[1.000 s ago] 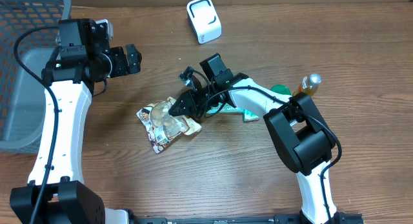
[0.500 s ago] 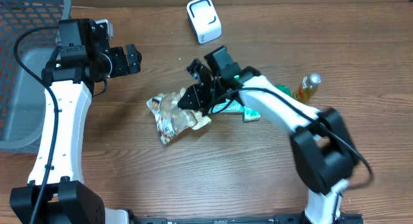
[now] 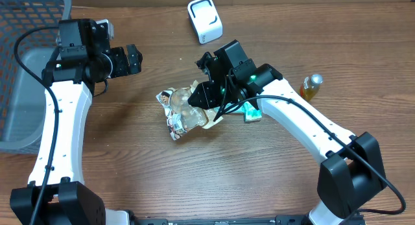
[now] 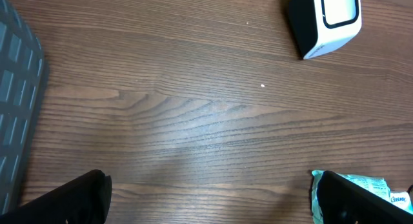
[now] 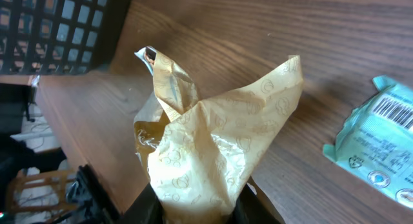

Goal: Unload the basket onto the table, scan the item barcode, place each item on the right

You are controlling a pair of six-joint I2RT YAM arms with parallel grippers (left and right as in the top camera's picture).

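1. The right hand [image 3: 202, 95] is clamping one gathered end of the crinkled snack bag [image 3: 183, 110], closing tight on the foil
2. The snack bag is lying out from that hand toward the left, near the middle of the tabletop [image 3: 194, 179]; I cannot tell whether its far end is touching the wood
3. The white scanner [image 3: 205, 19] is sitting at the far edge of the tabletop, well apart from the bag and beyond it
4. The left hand [image 3: 133, 58] is hovering above bare wood to the left of the bag with its fingers spread wide apart, gripping nothing
5. A teal packet [image 3: 250, 112] is lying just beside the bag, partly under the right arm, and its barcode [image 5: 393, 111] is facing up in the right wrist view
6. A small amber bottle [image 3: 311, 87] is sitting further right, near the packet
7. A dark mesh basket [image 3: 19, 69] is occupying the far left edge
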